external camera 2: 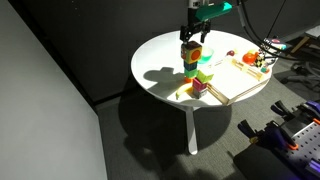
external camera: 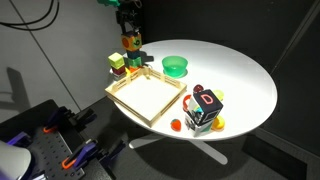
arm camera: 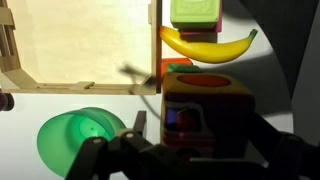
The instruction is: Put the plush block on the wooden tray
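The plush block (arm camera: 207,100) sits right of centre in the wrist view, with an orange top, yellow edges and a dark front face. My gripper (arm camera: 201,123) is open and straddles it, one dark finger (arm camera: 140,122) on each side, and a gap shows at the left one. In both exterior views the gripper (external camera: 131,32) (external camera 2: 192,37) hangs straight over the block (external camera: 131,43) (external camera 2: 191,52). The block is near the table's edge, just beyond a corner of the wooden tray (external camera: 148,96) (external camera 2: 240,82). The tray's pale floor (arm camera: 80,45) holds nothing.
A green bowl (external camera: 175,66) (arm camera: 80,138) sits beside the tray. A banana (arm camera: 205,42) and a green block (arm camera: 195,10) lie just past the plush block, among other small blocks (external camera: 118,62). A dark letter cube (external camera: 205,108) stands near the table's front edge.
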Motion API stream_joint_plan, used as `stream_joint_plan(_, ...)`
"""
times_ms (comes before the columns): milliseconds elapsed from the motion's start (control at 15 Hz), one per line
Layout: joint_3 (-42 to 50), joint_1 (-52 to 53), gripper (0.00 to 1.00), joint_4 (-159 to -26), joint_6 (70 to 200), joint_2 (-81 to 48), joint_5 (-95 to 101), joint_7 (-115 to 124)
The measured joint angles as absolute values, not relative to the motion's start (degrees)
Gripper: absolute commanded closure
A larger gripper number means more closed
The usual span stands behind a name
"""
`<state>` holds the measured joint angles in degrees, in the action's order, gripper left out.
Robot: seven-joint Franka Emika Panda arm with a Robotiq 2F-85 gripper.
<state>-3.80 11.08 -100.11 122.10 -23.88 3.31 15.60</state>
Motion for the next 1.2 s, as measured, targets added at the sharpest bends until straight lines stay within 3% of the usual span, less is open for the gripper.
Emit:
stream_joint_plan(933,-4.3,8.6,0.0,-100.1,123.3,-24.8,-2.5,7.8)
stream_joint_plan(1000,-4.5,8.2,0.07,-100.1,123.7,-25.0,-3.3,6.7)
stream_joint_plan(1067,-4.6,7.9,0.26,-100.1,124.2,-25.2,-4.1,5.7)
stream_joint_plan(1200,-4.9,7.4,0.41,-100.1,124.7,-25.5,-5.5,4.1)
